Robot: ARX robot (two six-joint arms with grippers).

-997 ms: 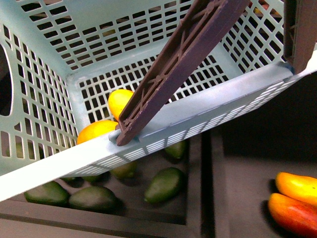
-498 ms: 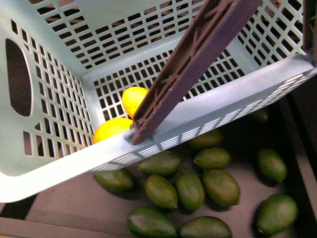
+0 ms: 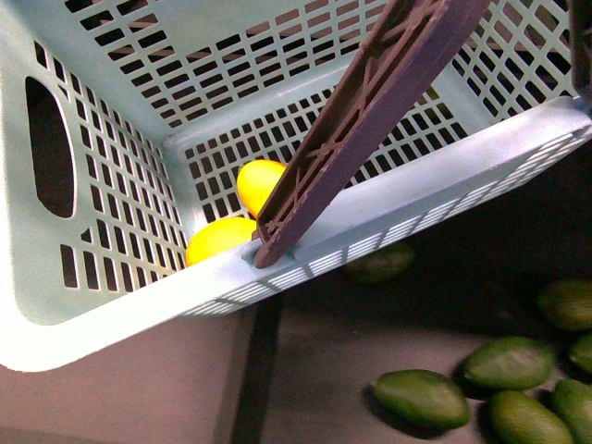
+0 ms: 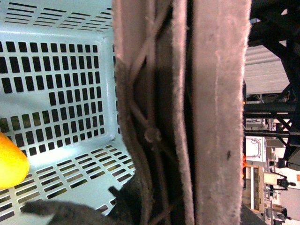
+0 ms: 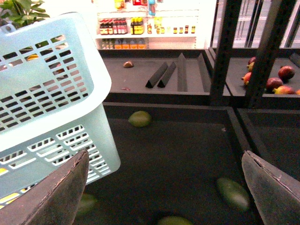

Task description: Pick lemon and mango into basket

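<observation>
The right gripper (image 5: 164, 187) hangs with its two dark padded fingers (image 5: 58, 192) spread wide apart; the left gripper's state cannot be told

Front view is bright and sharp; the basket (image 3: 111, 305) shadows the shelf beneath. Left wrist close-up blurs; right wrist background glares.

**Hidden and cut off**

The basket's (image 3: 120, 305) near rim covers the lower part of the mango (image 3: 219, 239). Its brown handle (image 3: 361, 120) crosses the lemon (image 3: 261, 185) and runs off the frame's top. The left wrist view is mostly blocked by that handle, blurred, so its gripper's state is unreadable.
</observation>
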